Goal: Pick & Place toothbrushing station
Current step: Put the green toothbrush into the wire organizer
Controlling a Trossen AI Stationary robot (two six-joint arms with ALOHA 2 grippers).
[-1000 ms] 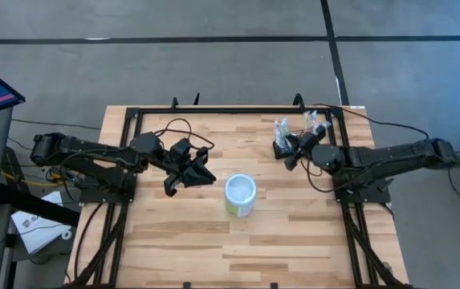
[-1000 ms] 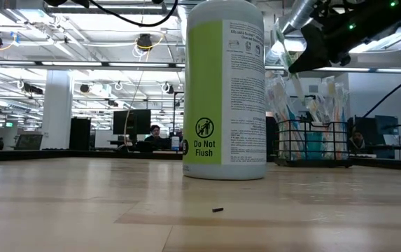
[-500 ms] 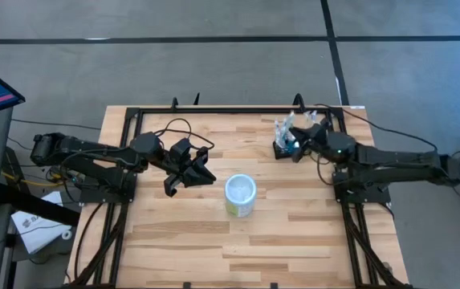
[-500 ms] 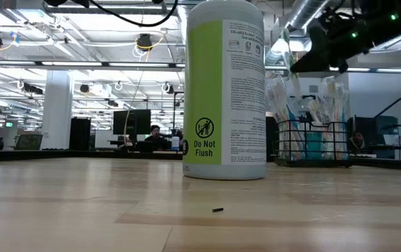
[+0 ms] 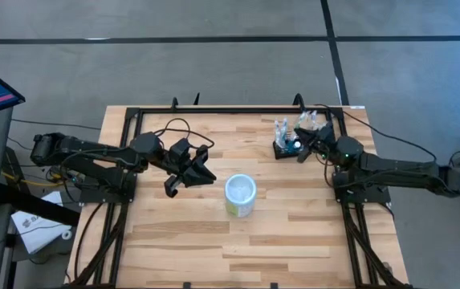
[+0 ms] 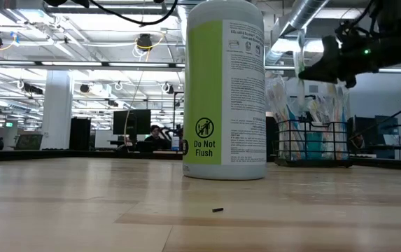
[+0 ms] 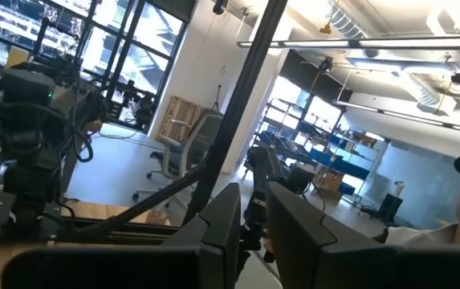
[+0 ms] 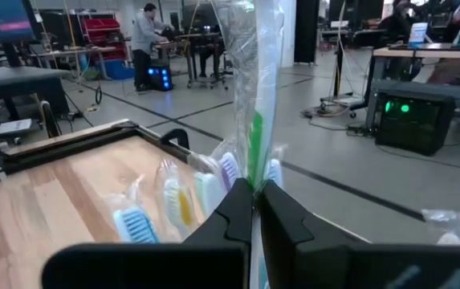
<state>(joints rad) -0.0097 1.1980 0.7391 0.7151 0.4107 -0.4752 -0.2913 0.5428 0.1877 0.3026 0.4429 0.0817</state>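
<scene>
— Toothbrushing station [image 5: 285,148], where is it?
— Far right of the table [image 5: 181,241], full of wrapped toothbrushes [image 8: 255,120]. Right gripper [image 8: 256,210] above it, pinched tight on one wrapper.
— And the left gripper [image 5: 188,174]?
— Near the cup [image 5: 240,195], narrowly parted, holding nothing.

white-and-green cup [image 6: 224,91] bore "do not flush" under a crossed-out symbol, finer print on its label unreadable
</scene>
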